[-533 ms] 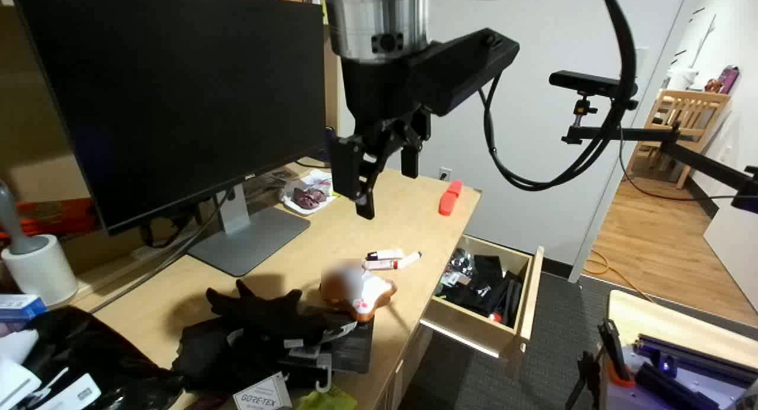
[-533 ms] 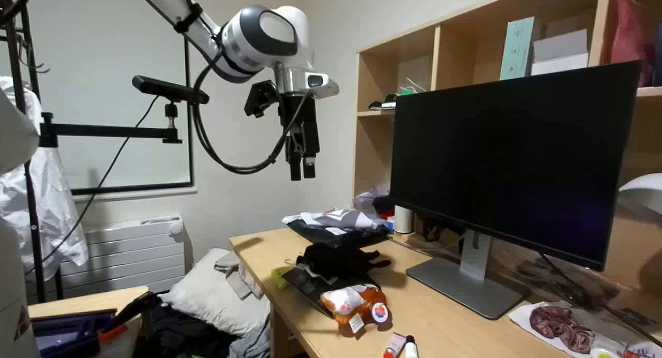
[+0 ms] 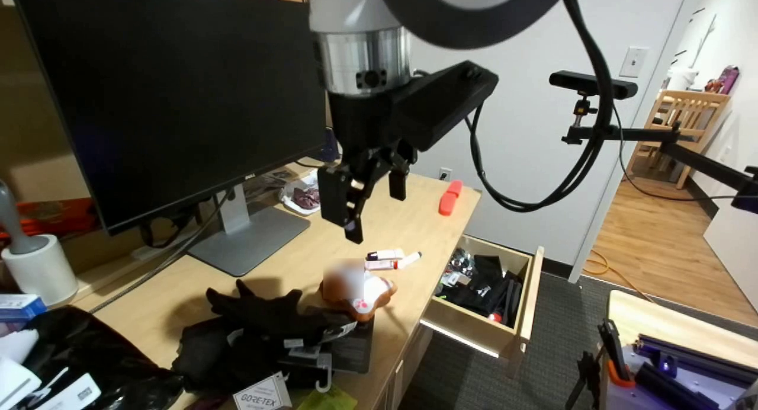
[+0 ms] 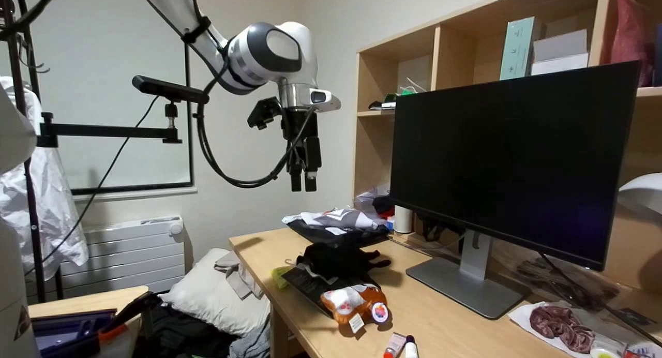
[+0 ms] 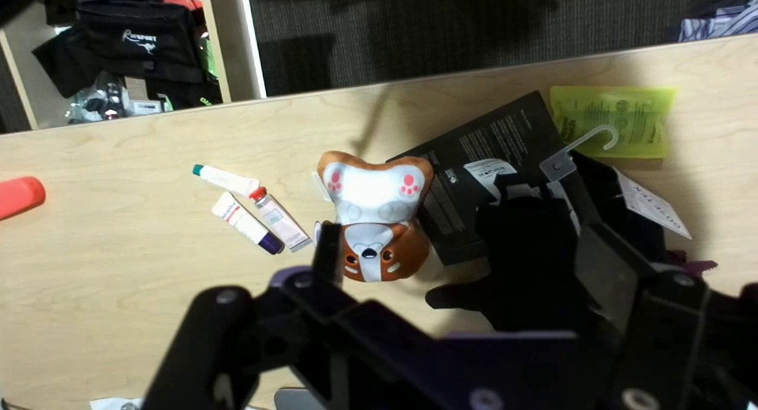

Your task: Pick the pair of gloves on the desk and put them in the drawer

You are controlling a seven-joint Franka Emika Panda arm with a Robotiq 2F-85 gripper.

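The black gloves (image 3: 254, 309) lie on the desk with tags and a plastic hanger hook. They also show in an exterior view (image 4: 336, 259) and in the wrist view (image 5: 527, 244), where the finger on the right partly covers them. My gripper (image 3: 376, 213) is open and empty, well above the desk; it also shows in an exterior view (image 4: 303, 184). In the wrist view, the open fingers (image 5: 468, 262) frame the gloves and part of a plush toy from above. The open drawer (image 3: 532, 294) holds black items and small packets; it shows at top left in the wrist view (image 5: 231, 42).
The orange-white plush toy (image 5: 373, 214) touches a black package (image 5: 474, 155) beside the gloves. Several small tubes (image 5: 278, 214) and a red case (image 3: 451, 198) lie on the desk (image 3: 408, 202). A large monitor (image 3: 195, 102) stands behind. A yellow packet (image 5: 613, 119) lies near the desk edge.
My gripper has moved down toward the desk and, in an exterior view, slightly left toward the gloves. It stays open. The gloves, toy and drawer have not moved.
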